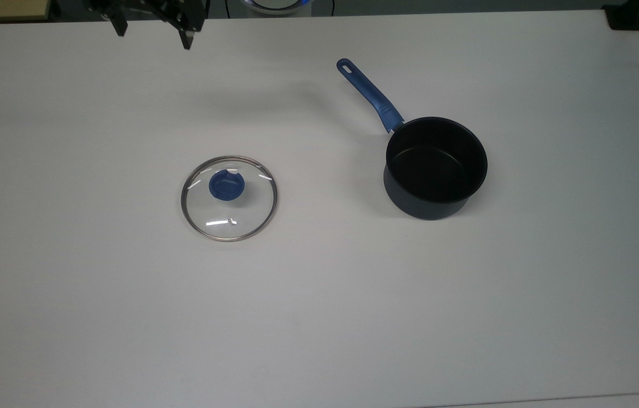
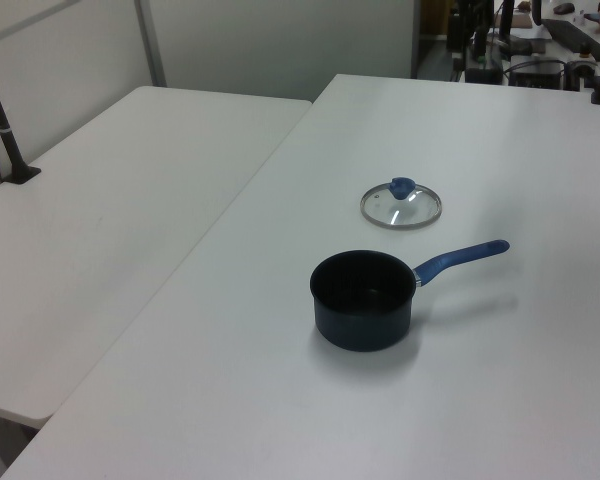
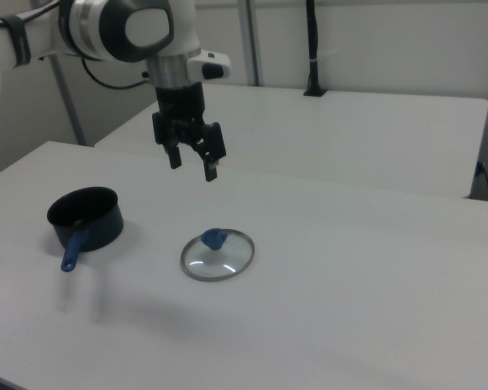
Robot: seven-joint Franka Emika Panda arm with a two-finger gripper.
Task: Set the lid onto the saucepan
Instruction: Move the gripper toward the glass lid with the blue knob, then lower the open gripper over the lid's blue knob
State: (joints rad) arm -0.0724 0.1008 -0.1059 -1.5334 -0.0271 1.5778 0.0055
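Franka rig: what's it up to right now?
Nothing is grasped yet. The gripper hangs open in the air above the white table, empty. The lid lies flat on the table, knob up, apart from the saucepan, which stands upright and uncovered, to the lid's right in the top view. The lid is not yet on the pan.

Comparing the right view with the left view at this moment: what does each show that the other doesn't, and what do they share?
Right view: the arm with its gripper open, hanging in the air above the lid and apart from it. Left view: the saucepan's black inside and the handle pointing to the left view's right. Both: the lid flat on the white table, knob up, apart from the uncovered saucepan.
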